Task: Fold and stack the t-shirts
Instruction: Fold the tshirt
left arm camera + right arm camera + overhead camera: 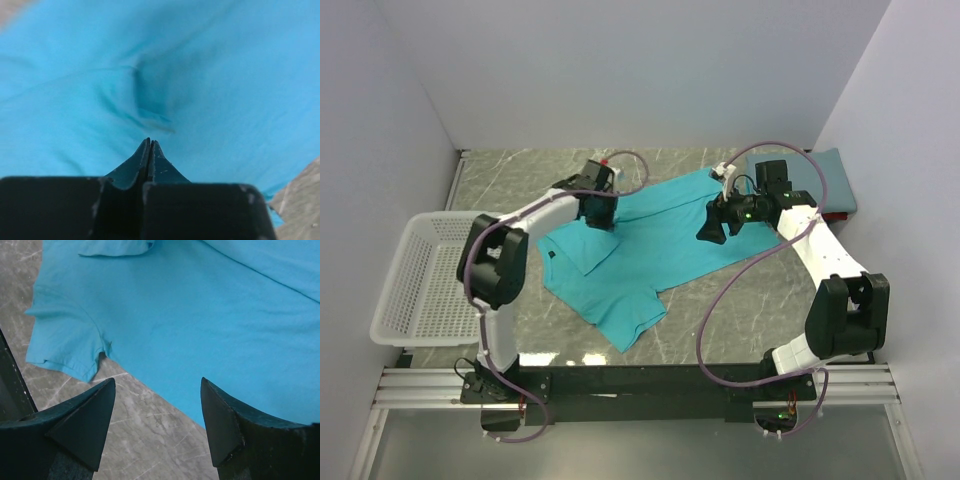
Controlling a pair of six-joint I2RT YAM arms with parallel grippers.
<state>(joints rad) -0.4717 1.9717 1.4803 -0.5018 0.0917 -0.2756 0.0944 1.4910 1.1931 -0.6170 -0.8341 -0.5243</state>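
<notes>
The teal shirt (225,75) fills nearly all of my left wrist camera. At 6 o'clock my left gripper (150,145) shows its two dark fingers (131,169) pressed flat together, no gap at the tips. Just beyond them, toward 12 o'clock, the cloth puckers into a shadowed dimple, with creases running off toward 9 o'clock. I cannot tell whether any cloth is pinched. The grey marbled table (300,200) shows at 4 o'clock.
</notes>
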